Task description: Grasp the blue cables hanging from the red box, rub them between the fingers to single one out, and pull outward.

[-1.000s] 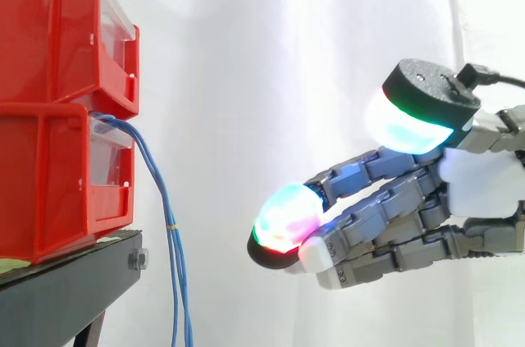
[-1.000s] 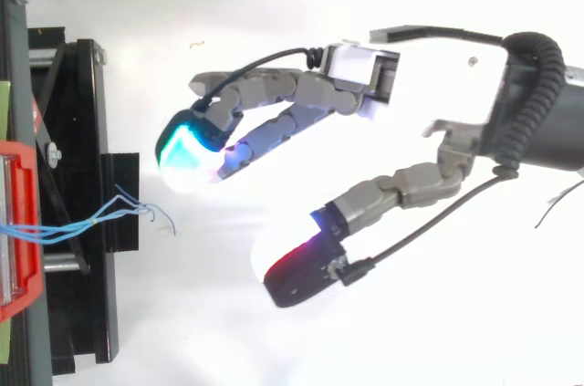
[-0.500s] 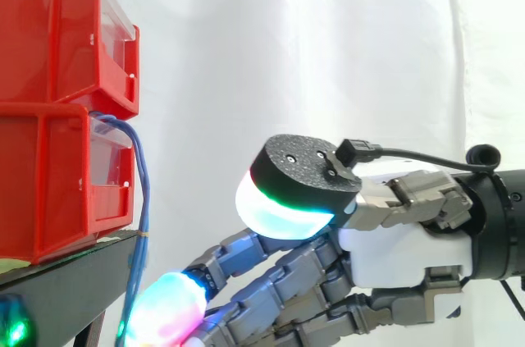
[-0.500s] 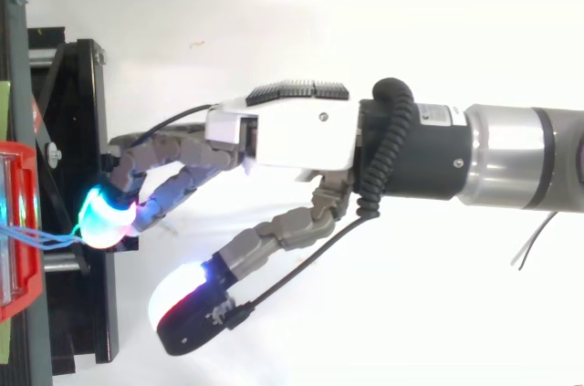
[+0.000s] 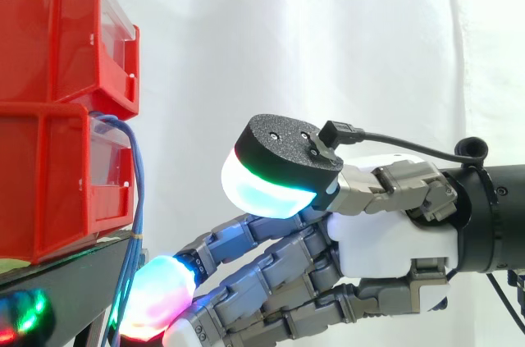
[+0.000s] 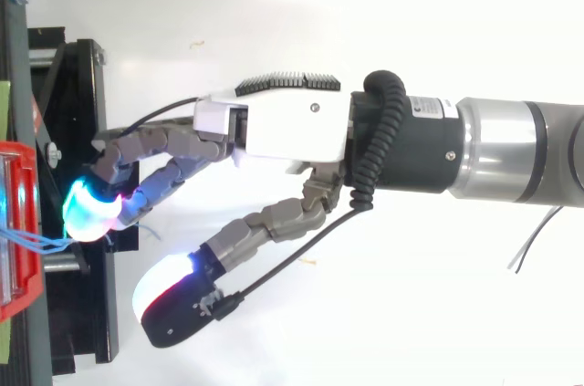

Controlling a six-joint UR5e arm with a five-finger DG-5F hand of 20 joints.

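Blue cables [image 5: 138,191] hang from the lower of two stacked red bins [image 5: 49,109] at the left, falling past the edge of the black stand [image 5: 74,281]. The hand [image 5: 385,240] reaches in from the right, open, its glowing fingertips [image 5: 156,298] low and just beside the cables. Its thumb [image 5: 271,175] is held well apart above them.

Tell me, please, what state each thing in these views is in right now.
red bins: stacked upright on the black stand.
blue cables: hanging from the lower one, not pinched.
hand: open, fingers stretched toward the cables, thumb held apart.
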